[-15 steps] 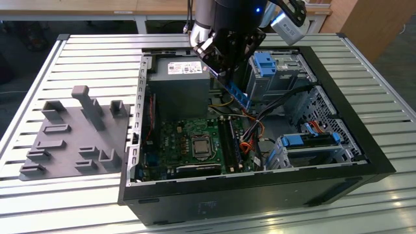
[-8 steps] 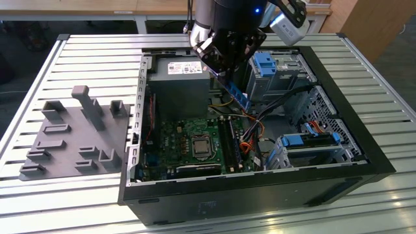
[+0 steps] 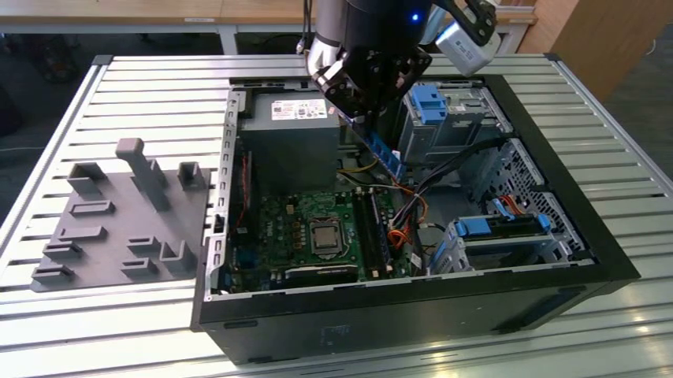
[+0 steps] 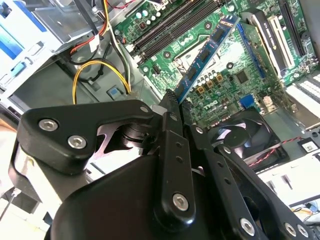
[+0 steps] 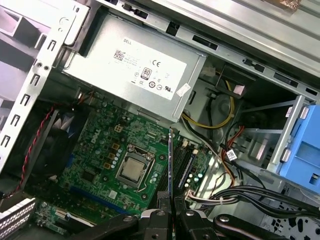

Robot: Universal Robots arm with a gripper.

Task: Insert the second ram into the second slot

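Note:
My gripper (image 3: 364, 120) is shut on the second ram (image 3: 385, 157), a thin blue circuit-board stick that hangs tilted in the air inside the open computer case. The stick's lower end is above the motherboard (image 3: 305, 228), short of the long dark memory slots (image 3: 373, 228). In the second wrist view the ram (image 4: 207, 50) runs out from between the black fingers (image 4: 170, 107) toward the slots (image 4: 167, 30). In the first wrist view the ram (image 5: 170, 160) shows edge-on, next to the slots (image 5: 186, 161). I cannot tell whether any slot holds a stick.
The power supply (image 3: 289, 134) stands at the back of the black case (image 3: 421, 307). Blue drive-bay clips (image 3: 431, 102) and bundled cables (image 3: 421, 189) sit on the exterior view's right. A grey fixture block (image 3: 126, 220) lies on the slatted table on the exterior view's left.

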